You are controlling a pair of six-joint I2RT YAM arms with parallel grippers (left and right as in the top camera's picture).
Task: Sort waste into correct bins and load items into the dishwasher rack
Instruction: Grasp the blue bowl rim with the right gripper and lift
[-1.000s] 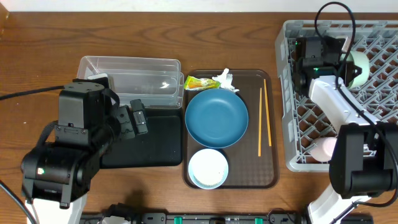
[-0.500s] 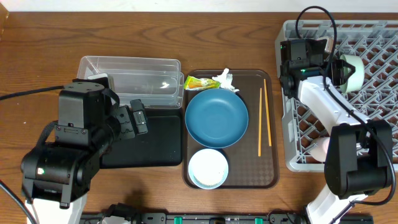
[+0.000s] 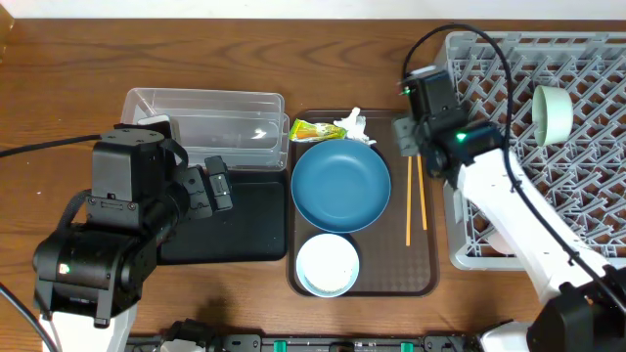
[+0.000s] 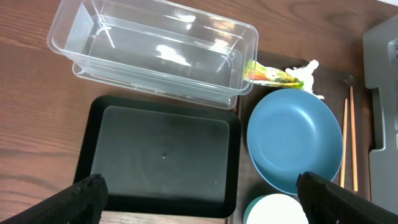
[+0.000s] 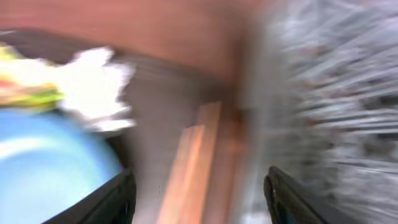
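Overhead view: the right gripper (image 3: 403,130) hangs over the upper end of the pair of thin wooden chopsticks (image 3: 416,186). The chopsticks lie flat and side by side on the large brown serving tray (image 3: 391,269), between the large round blue bowl (image 3: 340,184) and the square grey plastic dishwasher rack (image 3: 597,59). The jaw state cannot be read from above. Likely hazards: the sticks lie near the tray's raised right rim and the rack wall, so a descending finger may strike either. A pinch near one end may catch only one stick or let both pivot. The arm's black cable (image 3: 456,28) loops near the rack and could snag a peg. A pale-green bowl (image 3: 553,112) stands on edge in the rack. The yellow-green snack wrapper (image 3: 313,129) and crumpled white tissue (image 3: 352,121) lie at the tray's top edge, not yet binned. A small white bowl (image 3: 328,264) sits below the blue bowl.

Left wrist view: the left gripper (image 4: 199,183), fingers spread wide and holding nothing, hovers over the shallow black rectangular tray (image 4: 161,155). The clear plastic rectangular tub (image 4: 155,50) lies just beyond it, with the wrapper beside its right end.

Right wrist view: heavily blurred. The fingers (image 5: 118,196) stand apart with nothing between them, and the chopsticks lie beneath the gap. Rice grains cannot be made out.
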